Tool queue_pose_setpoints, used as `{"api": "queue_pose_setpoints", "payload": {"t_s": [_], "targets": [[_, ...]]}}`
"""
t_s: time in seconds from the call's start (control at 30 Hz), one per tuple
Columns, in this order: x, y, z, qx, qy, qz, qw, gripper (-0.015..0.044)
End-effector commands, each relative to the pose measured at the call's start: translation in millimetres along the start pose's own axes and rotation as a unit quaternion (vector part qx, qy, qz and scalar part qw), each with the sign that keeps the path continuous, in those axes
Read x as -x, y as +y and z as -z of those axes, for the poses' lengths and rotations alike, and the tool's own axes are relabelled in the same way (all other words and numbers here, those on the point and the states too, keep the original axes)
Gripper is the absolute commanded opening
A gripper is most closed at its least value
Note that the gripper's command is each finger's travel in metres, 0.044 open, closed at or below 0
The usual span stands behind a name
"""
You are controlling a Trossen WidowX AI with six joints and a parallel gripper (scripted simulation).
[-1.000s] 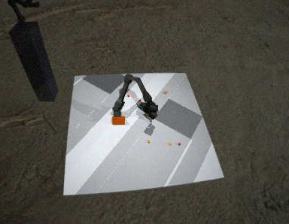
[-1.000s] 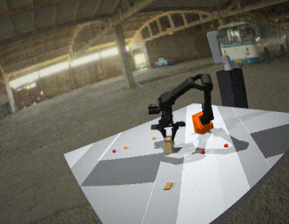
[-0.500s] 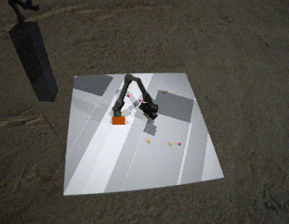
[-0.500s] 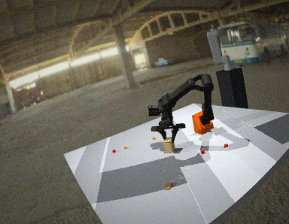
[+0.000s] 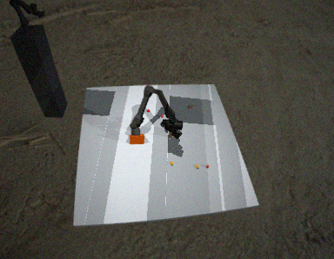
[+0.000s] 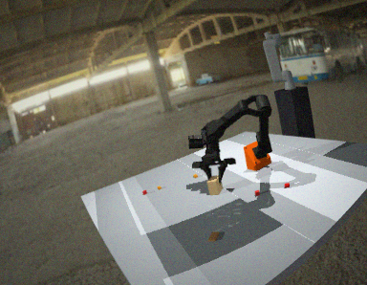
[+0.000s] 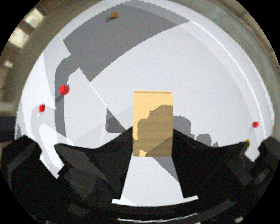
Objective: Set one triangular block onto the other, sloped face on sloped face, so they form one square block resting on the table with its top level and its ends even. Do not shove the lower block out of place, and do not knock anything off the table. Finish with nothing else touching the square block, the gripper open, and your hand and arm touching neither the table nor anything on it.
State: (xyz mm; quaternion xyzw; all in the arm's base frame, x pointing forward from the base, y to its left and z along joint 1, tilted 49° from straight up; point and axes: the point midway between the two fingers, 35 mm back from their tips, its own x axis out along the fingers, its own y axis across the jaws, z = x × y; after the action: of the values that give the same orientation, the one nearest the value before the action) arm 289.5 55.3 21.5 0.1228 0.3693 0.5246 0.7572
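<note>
Biggest thing here is the pale table (image 5: 125,195) (image 6: 114,201) (image 7: 201,65), striped with light and shadow. A tall dark pedestal (image 5: 38,69) (image 6: 295,112) stands beyond its edge. The black arm (image 5: 143,106) (image 6: 228,123) arches over the table from an orange base (image 5: 136,139) (image 6: 252,159).

The gripper (image 5: 172,134) (image 6: 214,178) (image 7: 149,129) points down with something pinched in it: a wood-coloured triangular block (image 6: 214,186) (image 7: 153,122), mid-table. What shows at the fingertips looks pretty boxy, but I can't make out a seam, so can't say where one half ends, or whether the ends are even.

A flat orange-brown piece (image 5: 190,106) (image 6: 214,236) (image 7: 114,15) lies well apart in shade. Tiniest bits: two orange pieces (image 5: 171,163) (image 6: 195,176), plus three red ones (image 5: 207,166) (image 6: 144,192) (image 7: 255,124), two of them near each other on the other side of the gripper.
</note>
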Motion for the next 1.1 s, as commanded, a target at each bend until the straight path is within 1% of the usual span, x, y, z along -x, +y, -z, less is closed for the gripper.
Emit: {"api": "queue_pose_setpoints", "payload": {"t_s": [0.0,0.97,1.07], "targets": [[-0.1,0.4,-0.5,-0.001,-0.002,-0.001,1.000,0.0000],[-1.7,0.6,-0.6,-0.002,-0.004,-0.001,1.000,0.0000],[-1.7,0.2,-0.3,-0.001,-0.001,0.000,1.000,0.0079]]}}
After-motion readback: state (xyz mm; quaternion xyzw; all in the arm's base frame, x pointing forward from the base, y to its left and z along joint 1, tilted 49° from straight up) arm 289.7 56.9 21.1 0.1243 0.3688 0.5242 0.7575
